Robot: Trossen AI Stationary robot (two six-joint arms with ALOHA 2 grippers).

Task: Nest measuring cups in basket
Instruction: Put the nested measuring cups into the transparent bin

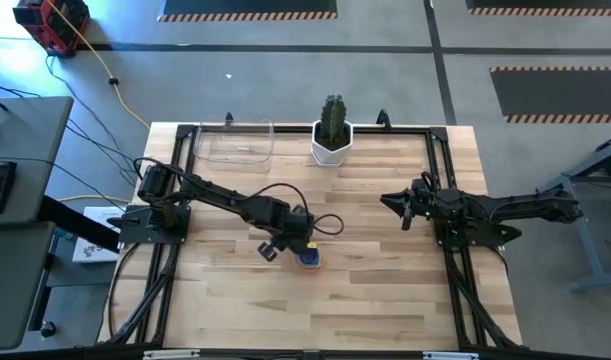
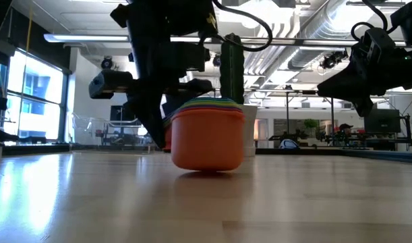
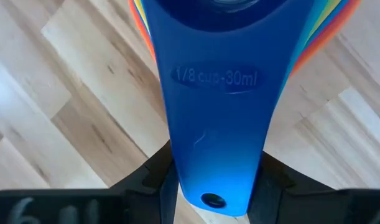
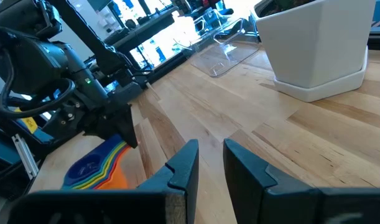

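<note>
The measuring cups (image 1: 310, 260) are nested in one stack near the table's middle. The orange cup (image 2: 206, 138) is outermost, and the blue one (image 4: 84, 167) sits on top. My left gripper (image 1: 301, 246) is low over the stack and shut on its handles. My right gripper (image 1: 390, 203) hovers above the table's right part, open and holding nothing. The clear basket (image 1: 237, 142) stands at the far edge, left of centre. My left gripper pinches the stacked flat handles between its two fingers (image 3: 153, 182), near the free end of the blue top handle (image 3: 214, 149), marked 1/8 cup. The fingers point down, one at each side edge of the handle. The stack stands upright, and the orange cup's bottom (image 2: 207, 169) is at the table top.
A white hexagonal pot with a cactus (image 1: 332, 140) stands at the far edge, just right of the basket (image 4: 224, 53). Black rails (image 1: 445, 190) frame the table's sides. Bare wood lies between the stack and the basket.
</note>
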